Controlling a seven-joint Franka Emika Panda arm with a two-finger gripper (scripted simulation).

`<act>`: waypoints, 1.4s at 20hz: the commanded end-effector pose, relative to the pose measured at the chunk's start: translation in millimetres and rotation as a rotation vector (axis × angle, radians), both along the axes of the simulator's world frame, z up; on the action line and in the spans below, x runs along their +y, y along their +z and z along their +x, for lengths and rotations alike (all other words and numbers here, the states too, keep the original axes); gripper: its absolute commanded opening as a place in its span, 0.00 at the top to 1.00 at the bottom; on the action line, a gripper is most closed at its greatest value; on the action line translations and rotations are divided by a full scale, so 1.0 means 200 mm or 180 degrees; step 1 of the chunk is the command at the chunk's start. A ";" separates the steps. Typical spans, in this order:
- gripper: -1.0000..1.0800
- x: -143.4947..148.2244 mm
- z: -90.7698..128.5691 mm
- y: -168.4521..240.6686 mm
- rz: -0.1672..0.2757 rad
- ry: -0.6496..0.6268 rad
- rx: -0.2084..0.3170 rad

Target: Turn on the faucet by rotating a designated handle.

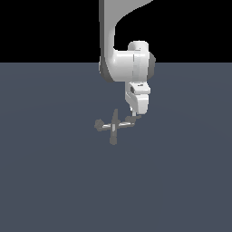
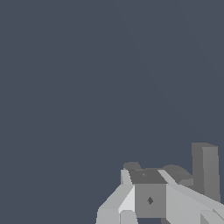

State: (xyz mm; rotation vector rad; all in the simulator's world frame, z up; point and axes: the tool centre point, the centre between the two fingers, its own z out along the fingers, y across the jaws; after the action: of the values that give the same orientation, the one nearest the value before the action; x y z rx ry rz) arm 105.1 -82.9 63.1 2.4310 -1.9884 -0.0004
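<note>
Dark slate floor (image 1: 50, 181) runs bare from the near edge back to a flat black backdrop, with nothing else set on it. Out in the middle sits the faucet (image 1: 113, 126), a small grey-tan cross: one stub points toward the near side, the upright spout rises at the centre, and pale arms reach out to the exterior view's left and right. Left arm ends in a rounded knob (image 1: 98, 124). Right arm ends at the handle (image 1: 131, 120), and the gripper (image 1: 134, 117) sits right on it, the white hand coming down from above and just behind. Fingertips merge with the handle at this size; I cannot tell whether they are apart, together or clamped on it. Wrist view gives only blocky grey and white shapes low in frame against the floor, and does not settle it. Main risk, as I judge it: if the fingers only touch the lever rather than straddle it, a sweep slides off the tip and the valve stays put. A push aimed along the arm instead of around its axis would jam. Beyond, the white arm (image 1: 127, 63) hangs close over the spout, so a wide swing could clip it.
</note>
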 end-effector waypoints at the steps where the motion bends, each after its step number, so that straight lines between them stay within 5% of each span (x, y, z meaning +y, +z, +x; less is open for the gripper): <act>1: 1.00 -0.01 0.01 -0.01 0.0001 -0.0027 -0.0003; 17: 1.00 -0.11 -0.08 -0.01 0.0006 -0.0020 -0.0011; 28: 1.00 -0.15 -0.24 -0.01 0.0003 -0.0030 -0.0004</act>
State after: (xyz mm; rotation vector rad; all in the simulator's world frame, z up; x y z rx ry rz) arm 70.0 -113.5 61.1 2.4312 -2.0066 0.0280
